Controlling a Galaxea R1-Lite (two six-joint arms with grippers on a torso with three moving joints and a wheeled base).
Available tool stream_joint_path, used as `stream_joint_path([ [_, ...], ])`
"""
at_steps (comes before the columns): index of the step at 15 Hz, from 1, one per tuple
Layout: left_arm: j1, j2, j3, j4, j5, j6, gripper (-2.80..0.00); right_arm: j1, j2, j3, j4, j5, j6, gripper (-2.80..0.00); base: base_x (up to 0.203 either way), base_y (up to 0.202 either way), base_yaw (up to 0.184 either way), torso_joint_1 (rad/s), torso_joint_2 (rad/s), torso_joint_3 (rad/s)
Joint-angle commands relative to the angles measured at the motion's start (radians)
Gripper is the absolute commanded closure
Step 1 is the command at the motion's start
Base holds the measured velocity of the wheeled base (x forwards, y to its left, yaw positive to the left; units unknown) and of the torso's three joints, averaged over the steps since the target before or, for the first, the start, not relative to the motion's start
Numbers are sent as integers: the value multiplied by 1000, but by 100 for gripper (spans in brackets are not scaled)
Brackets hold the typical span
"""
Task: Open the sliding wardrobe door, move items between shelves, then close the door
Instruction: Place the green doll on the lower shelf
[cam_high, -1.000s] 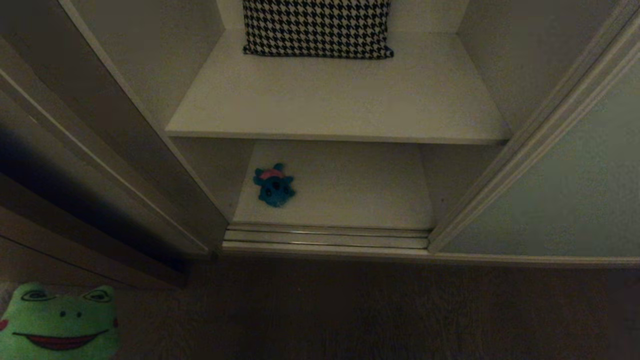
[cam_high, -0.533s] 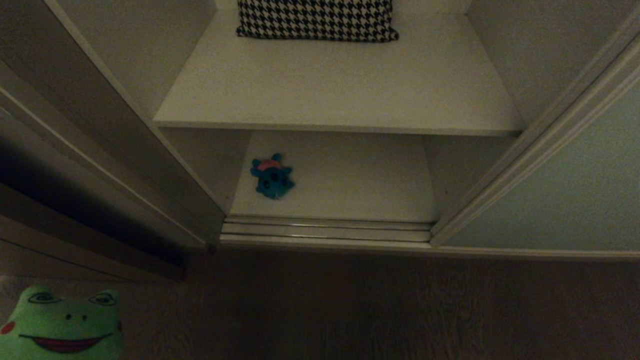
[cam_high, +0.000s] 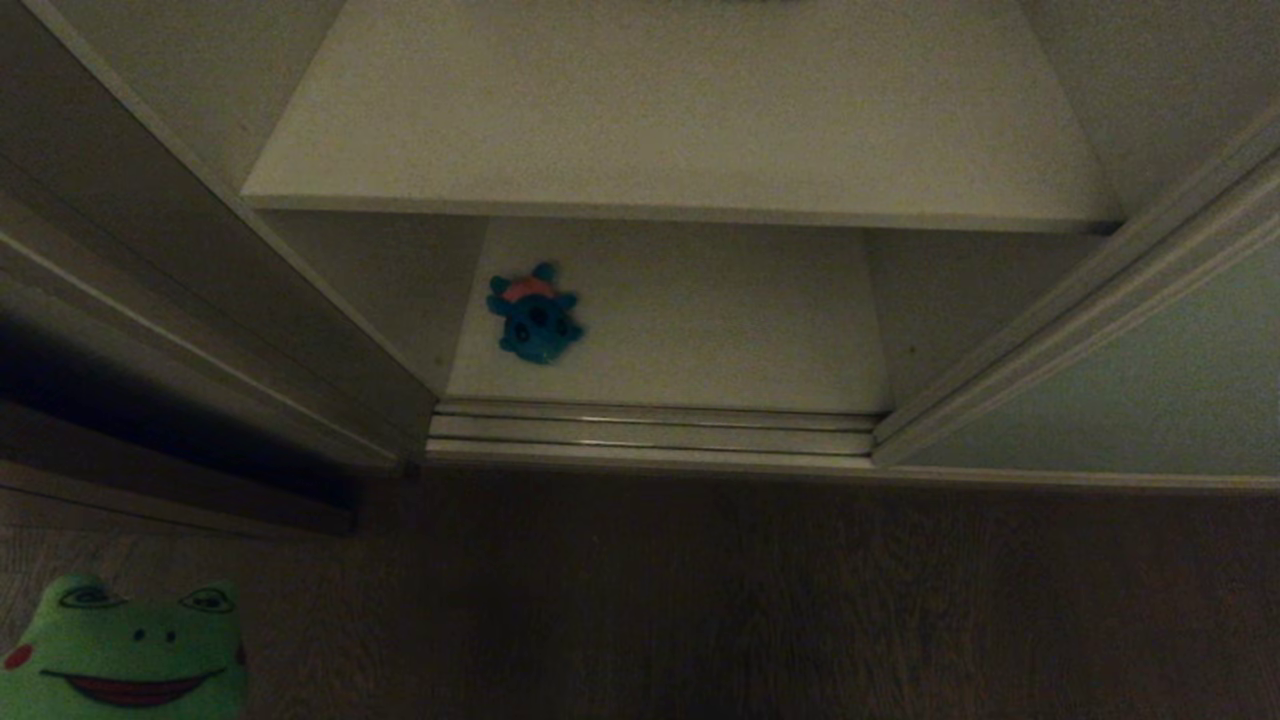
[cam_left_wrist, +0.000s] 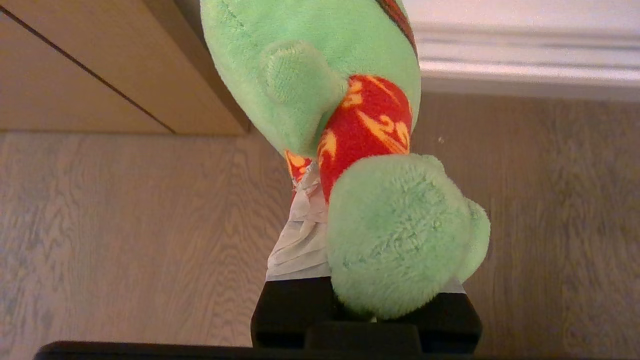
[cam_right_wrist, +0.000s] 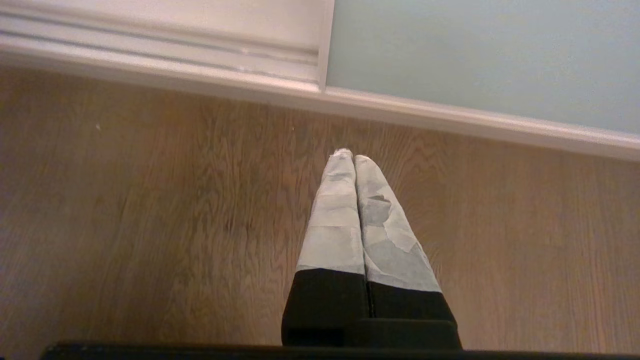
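Note:
The wardrobe stands open in the head view. Its pale grey-green sliding door is pushed to the right. A blue plush toy with a pink top lies at the left of the lower shelf. Above it the upper shelf is bare where it shows. My left gripper is shut on the green frog in its red flowered shirt, low above the floor. The frog's grinning head shows at the bottom left of the head view. My right gripper hangs shut and empty over the floor in front of the door.
Door tracks run along the wardrobe's threshold. A wooden cabinet front stands to the left of the opening. Wood-grain floor stretches in front of the wardrobe.
The whole head view has shifted: wardrobe and shelves slid up the picture, and the houndstooth cushion went out at the top. The frog stays at the bottom left.

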Motion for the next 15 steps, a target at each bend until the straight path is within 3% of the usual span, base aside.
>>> stream_joint_path([
  [1,0,4,0,1,0,0,0,0,-1,0,0,1,-1,0,0,0,0,6,3,-201],
  [15,0,4,0,1,0,0,0,0,-1,0,0,1,-1,0,0,0,0,0,3,-200],
])
